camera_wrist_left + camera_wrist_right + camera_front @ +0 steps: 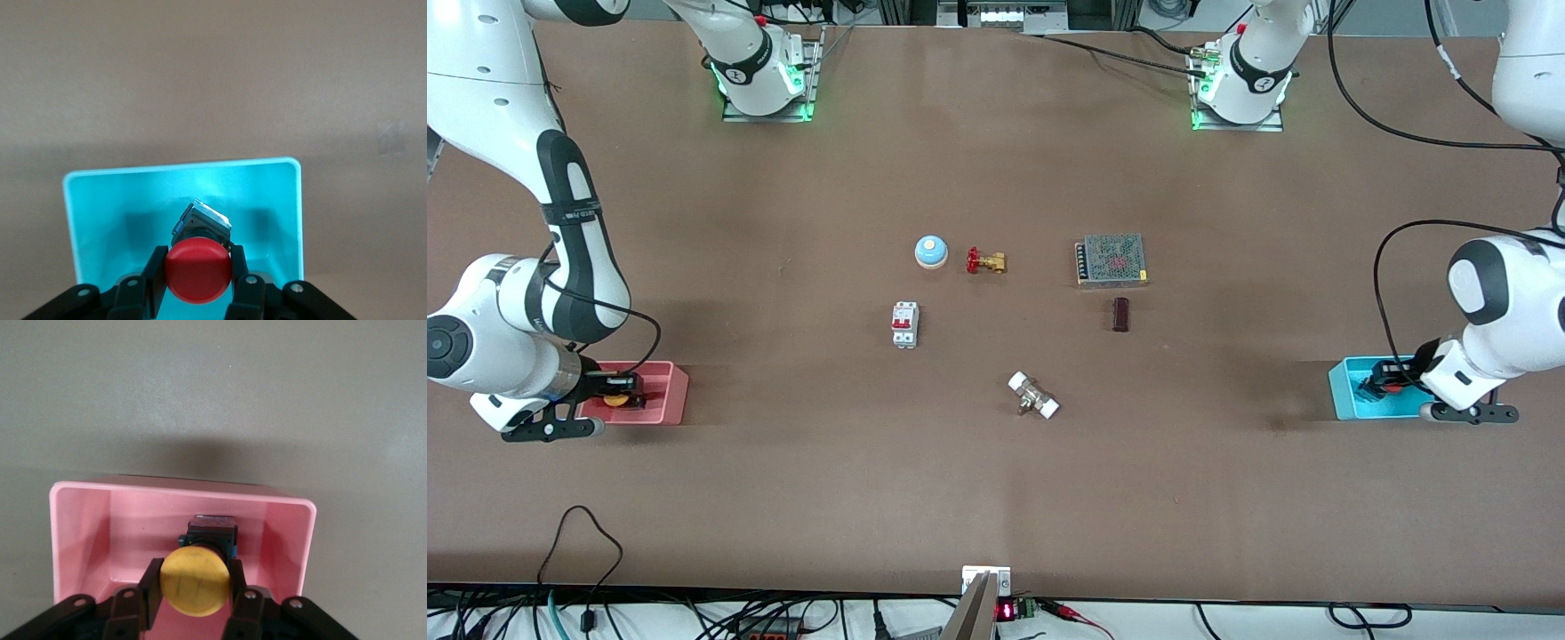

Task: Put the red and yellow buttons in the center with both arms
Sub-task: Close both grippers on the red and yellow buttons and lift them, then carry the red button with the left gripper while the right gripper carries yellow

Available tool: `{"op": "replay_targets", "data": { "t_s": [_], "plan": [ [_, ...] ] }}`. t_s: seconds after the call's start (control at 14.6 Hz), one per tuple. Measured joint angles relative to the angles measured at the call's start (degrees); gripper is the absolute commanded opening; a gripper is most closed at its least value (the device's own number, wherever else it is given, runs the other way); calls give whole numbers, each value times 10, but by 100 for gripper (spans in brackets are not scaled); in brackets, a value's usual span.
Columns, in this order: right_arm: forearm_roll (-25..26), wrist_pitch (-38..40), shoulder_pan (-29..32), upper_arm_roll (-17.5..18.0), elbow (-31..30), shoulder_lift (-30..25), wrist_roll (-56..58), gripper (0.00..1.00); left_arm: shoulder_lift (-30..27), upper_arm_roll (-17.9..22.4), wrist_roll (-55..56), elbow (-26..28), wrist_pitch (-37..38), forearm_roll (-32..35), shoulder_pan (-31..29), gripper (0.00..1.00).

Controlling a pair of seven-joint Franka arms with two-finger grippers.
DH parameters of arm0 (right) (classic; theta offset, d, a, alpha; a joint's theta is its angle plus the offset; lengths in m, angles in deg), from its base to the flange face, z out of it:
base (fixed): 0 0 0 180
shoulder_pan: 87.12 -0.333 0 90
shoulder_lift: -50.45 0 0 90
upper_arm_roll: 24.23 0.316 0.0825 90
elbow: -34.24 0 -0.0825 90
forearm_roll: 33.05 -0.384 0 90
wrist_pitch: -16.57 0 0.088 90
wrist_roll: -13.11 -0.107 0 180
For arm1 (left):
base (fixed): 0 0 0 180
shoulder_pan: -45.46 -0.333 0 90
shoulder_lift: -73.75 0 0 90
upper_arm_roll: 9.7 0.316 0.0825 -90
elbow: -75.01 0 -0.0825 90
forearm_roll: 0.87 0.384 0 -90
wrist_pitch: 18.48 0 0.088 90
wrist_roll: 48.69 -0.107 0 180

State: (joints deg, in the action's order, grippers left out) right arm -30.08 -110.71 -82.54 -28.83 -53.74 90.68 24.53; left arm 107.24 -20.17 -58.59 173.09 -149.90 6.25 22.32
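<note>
Left gripper (198, 283) grips the red button (198, 270) in my blue bin (100, 213); right gripper (195, 603) grips the yellow button (195, 580) in my pink bin (80, 527)

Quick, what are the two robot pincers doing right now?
Left pincer: shut on the red button, over the cyan bin.
Right pincer: shut on the yellow button, over the pink bin.
</note>
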Motion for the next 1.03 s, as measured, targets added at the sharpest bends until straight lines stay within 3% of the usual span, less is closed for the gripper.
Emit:
{"op": "replay_targets", "data": {
  "t_s": [0.41, 0.68, 1.03],
  "plan": [
    [0, -2, 1, 0, 1, 0, 0, 20, -63, -14, 19, -48, 133, 0, 19, 24],
    [0, 10, -1, 2, 21, -10, 0, 20, -76, -66, 133, -50, 155, 0, 44, 25],
    [-1, 110, -22, 9, 36, -76, -1, 20, -69, -100, 246, -43, 158, 0, 91, 25]
  ]
}}
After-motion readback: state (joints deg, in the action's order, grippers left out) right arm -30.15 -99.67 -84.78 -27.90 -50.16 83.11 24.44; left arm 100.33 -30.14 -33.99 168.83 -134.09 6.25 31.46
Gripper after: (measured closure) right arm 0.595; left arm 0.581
